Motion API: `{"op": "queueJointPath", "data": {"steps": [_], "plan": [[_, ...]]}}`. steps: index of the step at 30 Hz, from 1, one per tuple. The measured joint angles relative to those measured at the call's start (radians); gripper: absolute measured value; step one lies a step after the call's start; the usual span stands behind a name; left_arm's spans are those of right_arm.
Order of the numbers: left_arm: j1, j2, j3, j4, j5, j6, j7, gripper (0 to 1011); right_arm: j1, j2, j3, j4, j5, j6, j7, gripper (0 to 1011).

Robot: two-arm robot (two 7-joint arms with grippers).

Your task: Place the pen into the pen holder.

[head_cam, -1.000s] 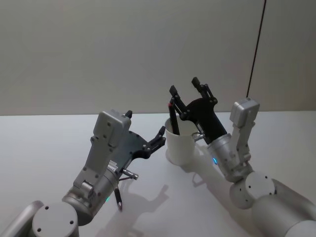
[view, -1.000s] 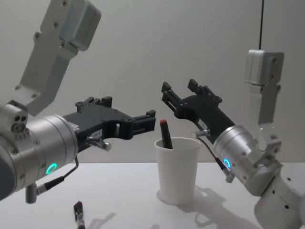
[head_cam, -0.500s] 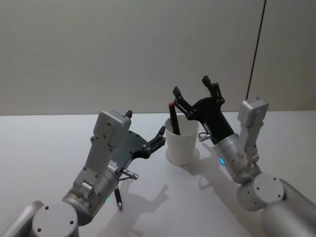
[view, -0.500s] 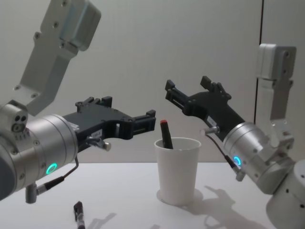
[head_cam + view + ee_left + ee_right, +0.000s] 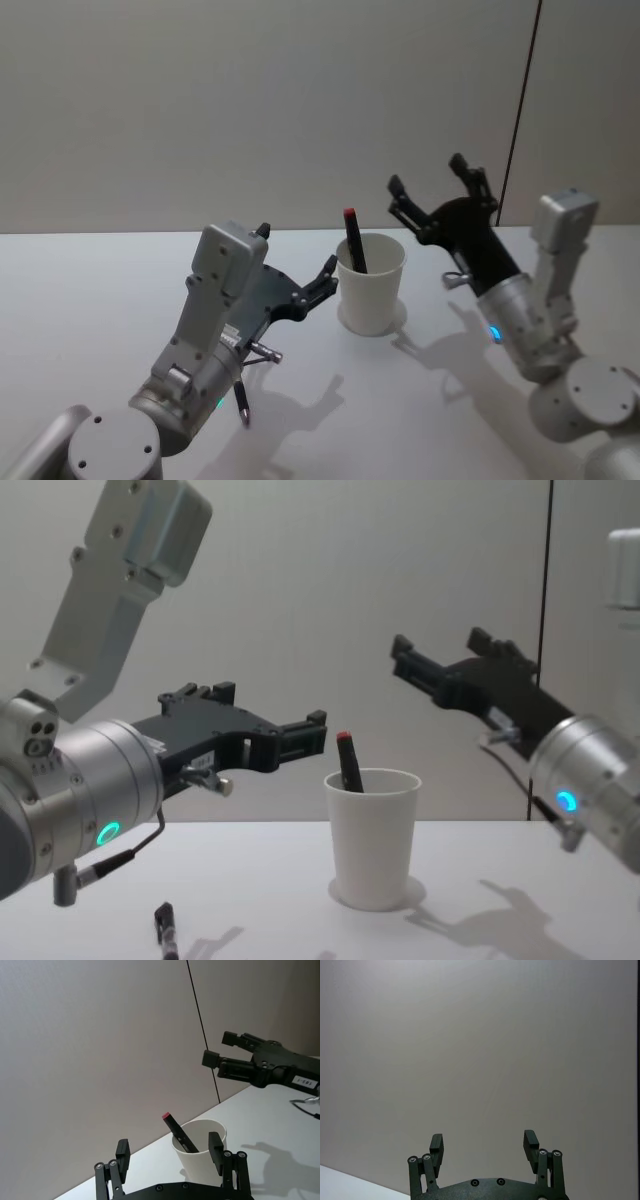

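The pen holder (image 5: pixel 371 290) is a white paper cup standing upright on the white table. A black pen with a red end (image 5: pixel 353 240) leans inside it, its top sticking out over the rim (image 5: pixel 347 755). My right gripper (image 5: pixel 427 175) hangs open and empty in the air, to the right of the cup and above it (image 5: pixel 440 645). My left gripper (image 5: pixel 296 250) is open and empty, just left of the cup at rim height. In the left wrist view the cup (image 5: pixel 200 1152) and the pen (image 5: pixel 177 1132) lie between and beyond its fingers.
A second dark pen (image 5: pixel 240 400) lies on the table (image 5: pixel 80 290) near the front left, under my left arm (image 5: pixel 165 927). A plain wall stands behind, with a thin dark vertical line (image 5: pixel 520 100) at the right.
My right gripper has drawn back from over the cup, moving right and upward with its fingers open. The pen stays leaning in the cup. The left arm has not moved.
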Motion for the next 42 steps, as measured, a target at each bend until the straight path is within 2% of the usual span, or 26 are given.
{"op": "queueJointPath", "data": {"steps": [6,9,12,16,21,31,42], "plan": [[0.0,0.0,0.0,0.0,0.0,0.0,0.0,1004,-0.092,0.057,0.025,-0.174,-0.001,0.113,-0.021,1001],[0.0,0.0,0.0,0.0,0.0,0.0,0.0,1004,-0.121,0.075,0.034,-0.224,0.004,0.151,-0.027,1001],[0.0,0.0,0.0,0.0,0.0,0.0,0.0,1004,-0.171,0.107,0.05,-0.307,0.014,0.206,-0.039,1002],[0.0,0.0,0.0,0.0,0.0,0.0,0.0,1004,-0.207,0.13,0.062,-0.364,0.024,0.245,-0.047,1002],[0.0,0.0,0.0,0.0,0.0,0.0,0.0,1004,-0.278,0.177,0.086,-0.471,0.045,0.319,-0.067,1001],[0.0,0.0,0.0,0.0,0.0,0.0,0.0,1004,-0.377,0.242,0.124,-0.593,0.095,0.415,-0.099,1002],[0.0,0.0,0.0,0.0,0.0,0.0,0.0,1004,-0.466,0.299,0.16,-0.676,0.143,0.492,-0.121,1002]]}}
